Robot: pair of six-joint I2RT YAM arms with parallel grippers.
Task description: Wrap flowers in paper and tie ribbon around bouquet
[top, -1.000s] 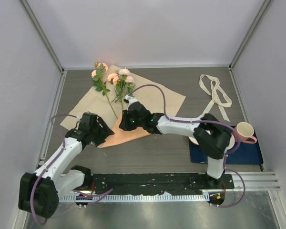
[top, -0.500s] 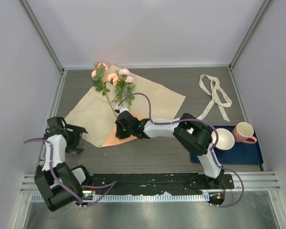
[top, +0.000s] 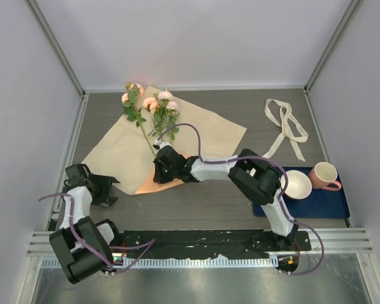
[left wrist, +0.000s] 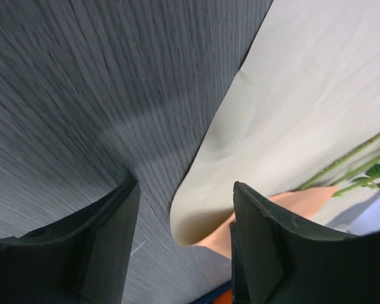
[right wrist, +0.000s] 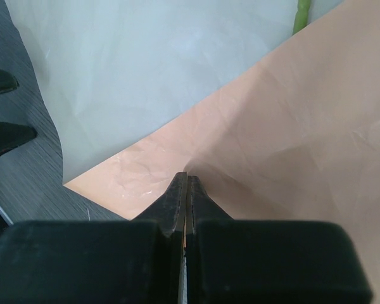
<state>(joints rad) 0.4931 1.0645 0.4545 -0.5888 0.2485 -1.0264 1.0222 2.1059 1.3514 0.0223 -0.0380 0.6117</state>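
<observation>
The paper (top: 123,149) lies spread on the desk (top: 209,212) with its tan face up. Its near corner is folded over, so a salmon-orange flap (top: 153,182) shows. The flowers (top: 153,113) lie on the paper, with the pink blooms at its far corner and the thin green stems running down toward the flap.

The right fingers (right wrist: 176,201) are pressed together with no gap. Their tips rest on the orange flap, just in from where it meets the paper's tan face. Whether a thin fold of the paper is caught between them is hard to make out from the wrist view. From above, the right arm (top: 209,168) reaches in over the paper's near edge.

The left fingers (left wrist: 107,228) stand apart and hold nothing, just off the paper's near-left edge over the bare desk. Between them, the wrist view shows the paper's edge curling up, tan on top with orange beneath.

The ribbon (top: 285,123) lies loosely looped on the desk, well to the right of the paper and apart from both arms. Also to the right of the paper, but nearer, a dark blue mat (top: 332,204) carries a white bowl (top: 297,183) and a pink mug (top: 326,175).
</observation>
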